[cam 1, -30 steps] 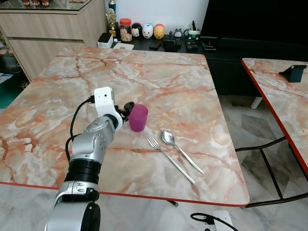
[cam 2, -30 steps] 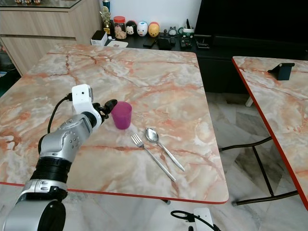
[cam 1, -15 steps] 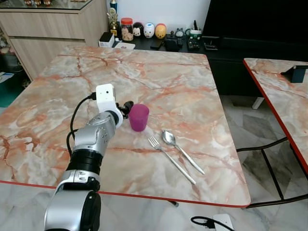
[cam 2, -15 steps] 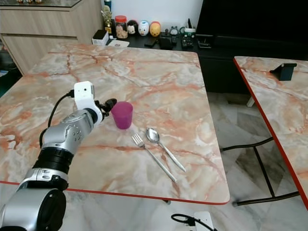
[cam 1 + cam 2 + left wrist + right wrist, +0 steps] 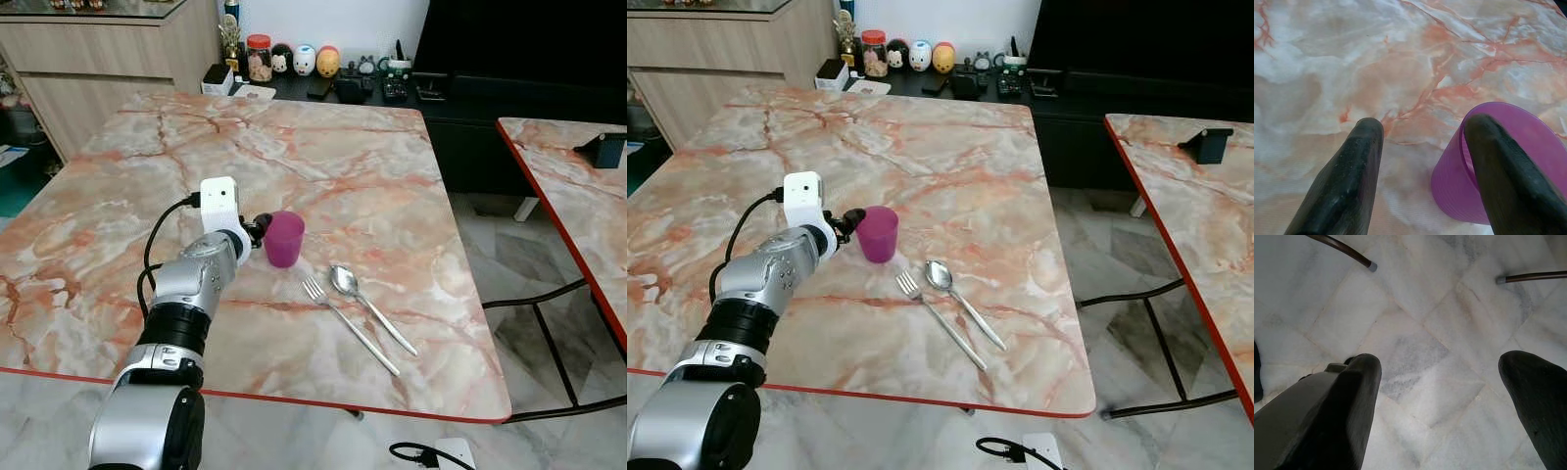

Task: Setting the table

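A purple cup [image 5: 284,238] stands upright near the middle of the marble table [image 5: 323,147]. My left gripper [image 5: 263,227] is at the cup's left side, low over the tabletop and open. In the left wrist view the left gripper [image 5: 1425,125] has one finger [image 5: 1352,171] outside the cup [image 5: 1449,186], while the other finger [image 5: 1503,176] overlaps its rim; whether it touches the cup I cannot tell. A fork [image 5: 348,318] and a spoon [image 5: 367,304] lie side by side to the cup's right. My right gripper [image 5: 1437,362] hangs open above the tiled floor.
A second marble table [image 5: 568,196] stands to the right across a gap, with a metal frame [image 5: 534,304] beneath. Behind the table are a black console [image 5: 460,98] with a jar [image 5: 259,57] and figurines, and a wooden cabinet [image 5: 98,59]. A cable [image 5: 421,452] lies on the floor.
My left gripper has edged slightly to the right, closer to the purple cup. The cup, fork and spoon have stayed where they were.
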Motion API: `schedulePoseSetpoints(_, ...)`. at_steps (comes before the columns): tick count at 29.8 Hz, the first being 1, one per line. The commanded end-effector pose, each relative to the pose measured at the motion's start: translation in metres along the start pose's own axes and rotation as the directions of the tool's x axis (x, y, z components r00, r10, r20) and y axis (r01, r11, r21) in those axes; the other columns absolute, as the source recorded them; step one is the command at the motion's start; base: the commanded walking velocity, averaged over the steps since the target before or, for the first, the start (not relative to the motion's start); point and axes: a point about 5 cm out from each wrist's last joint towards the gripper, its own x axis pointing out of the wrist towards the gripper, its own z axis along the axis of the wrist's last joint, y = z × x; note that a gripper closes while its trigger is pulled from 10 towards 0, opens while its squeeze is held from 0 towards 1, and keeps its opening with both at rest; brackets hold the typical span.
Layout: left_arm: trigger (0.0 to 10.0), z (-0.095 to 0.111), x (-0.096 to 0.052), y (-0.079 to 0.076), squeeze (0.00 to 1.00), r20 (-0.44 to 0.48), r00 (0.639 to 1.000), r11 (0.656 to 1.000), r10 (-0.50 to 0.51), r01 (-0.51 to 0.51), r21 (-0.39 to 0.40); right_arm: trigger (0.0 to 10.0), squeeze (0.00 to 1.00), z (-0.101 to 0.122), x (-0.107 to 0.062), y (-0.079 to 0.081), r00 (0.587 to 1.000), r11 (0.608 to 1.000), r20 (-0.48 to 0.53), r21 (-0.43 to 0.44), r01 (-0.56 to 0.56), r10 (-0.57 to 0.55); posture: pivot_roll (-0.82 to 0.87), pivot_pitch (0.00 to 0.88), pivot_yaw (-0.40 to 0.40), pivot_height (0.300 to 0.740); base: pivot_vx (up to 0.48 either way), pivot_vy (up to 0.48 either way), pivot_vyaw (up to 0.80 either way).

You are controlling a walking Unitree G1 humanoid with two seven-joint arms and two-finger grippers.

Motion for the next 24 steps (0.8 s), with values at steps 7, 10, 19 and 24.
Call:
schedulePoseSetpoints(7,10.0,0.009,0.001,-0.01,0.0,0.022,0.999,0.999,-0.034,0.034,0.019,10.0,0.0,-0.002,0.0,-0.003,1.0,1.0,-0.01,0.014,0.007,-0.007,0.0,0.0,-0.044,0.74,0.0,0.0,0.0)
schedulePoseSetpoints(10,10.0,0.009,0.001,-0.011,0.0,0.019,0.999,0.999,-0.042,0.042,0.035,10.0,0.0,-0.002,0.0,-0.003,1.0,1.0,-0.01,0.015,0.007,-0.006,-0.01,0.0,-0.043,0.74,0.0,0.0,0.0)
schedulePoseSetpoints(19,10.0,0.007,0.001,-0.018,0.0,0.009,0.997,0.994,-0.07,0.069,0.083,10.0,0.0,-0.001,0.0,-0.003,1.0,1.0,-0.01,0.018,0.007,-0.007,-0.01,0.0,-0.043,0.74,0.0,0.0,0.0)
schedulePoseSetpoints(24,10.0,0.005,0.001,-0.02,0.0,0.0,0.997,0.991,-0.08,0.08,0.104,10.0,0.0,0.0,0.0,-0.002,1.0,1.0,-0.006,0.019,0.007,-0.007,-0.01,0.0,-0.043,0.74,0.0,0.0,0.0)
